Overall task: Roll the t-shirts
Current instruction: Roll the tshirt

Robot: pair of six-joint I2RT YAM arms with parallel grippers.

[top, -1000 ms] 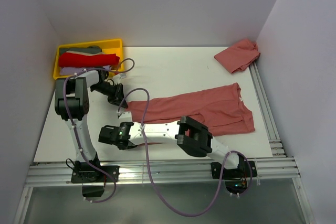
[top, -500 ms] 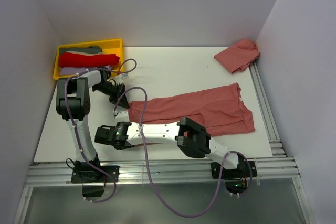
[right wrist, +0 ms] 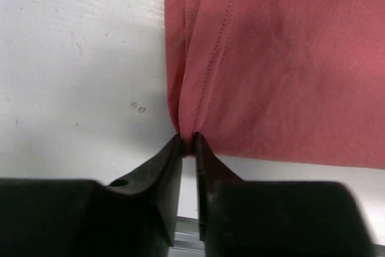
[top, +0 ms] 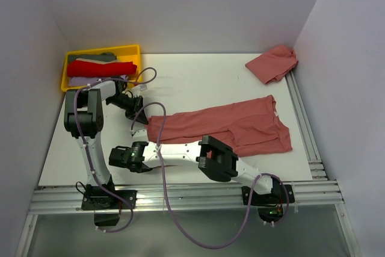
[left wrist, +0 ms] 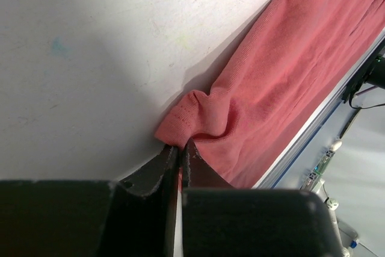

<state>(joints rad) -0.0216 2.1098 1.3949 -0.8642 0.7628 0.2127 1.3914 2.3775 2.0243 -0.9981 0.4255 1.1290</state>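
Left arm [top: 84,118] is held upright, its forearm angled right; right arm [top: 216,157] is stretched low along the table [top: 198,82]'s near side. Two salmon-red tees are seen: the laid-out t-shirt [top: 234,124] mid-table and the crumpled t-shirt [top: 274,63] at the far right corner. The laid-out t-shirt's left edge is pinched by the left gripper [left wrist: 180,147] and the right gripper [right wrist: 187,138], jaws nearly pressed together.
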